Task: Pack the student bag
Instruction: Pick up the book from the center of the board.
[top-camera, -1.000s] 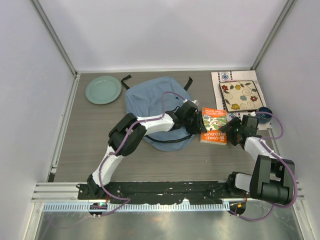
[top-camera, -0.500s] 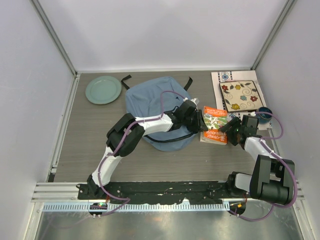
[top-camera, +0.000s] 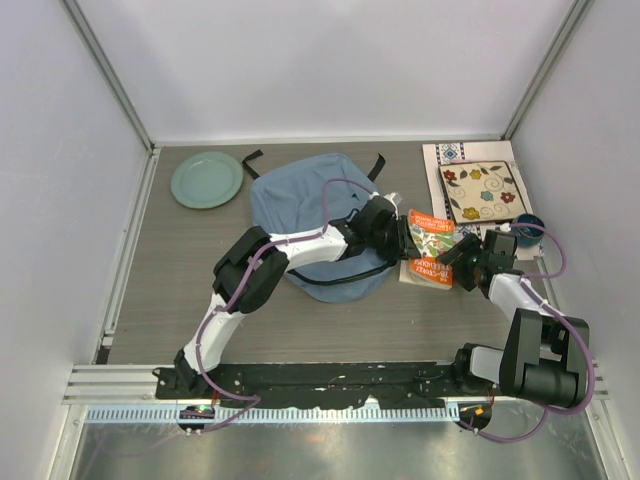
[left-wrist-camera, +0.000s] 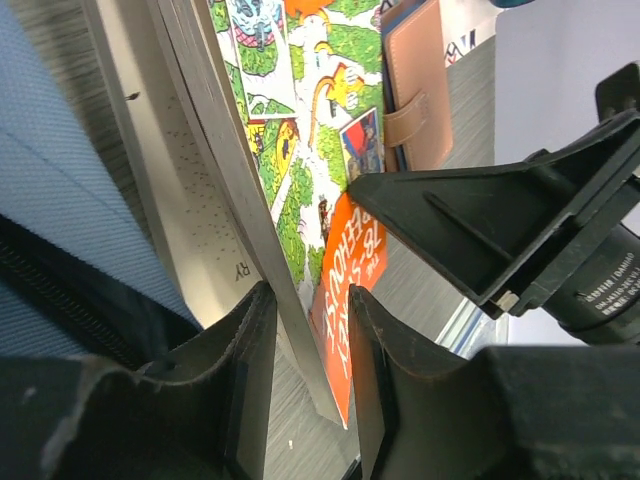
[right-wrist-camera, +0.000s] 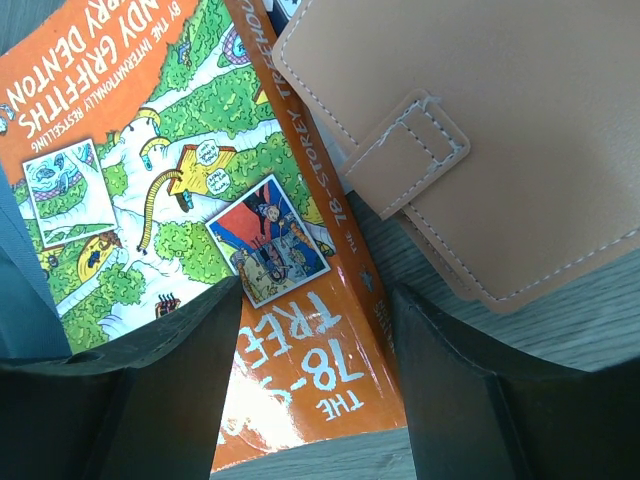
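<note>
Beside student bag (top-camera: 290, 195), at its right edge, book (top-camera: 430, 243) is clamped on page edge by left gripper (left-wrist-camera: 310, 295) and tilted up off tabletop (top-camera: 170, 290), likely for feeding toward zipped opening alongside. Right gripper (right-wrist-camera: 318, 300) is set with jaws apart, astride spine corner, one tip laid against cover, probably for steadying. Tan wallet (right-wrist-camera: 500, 130) is seen just beside book. Bag lies mid-tabletop.
</note>
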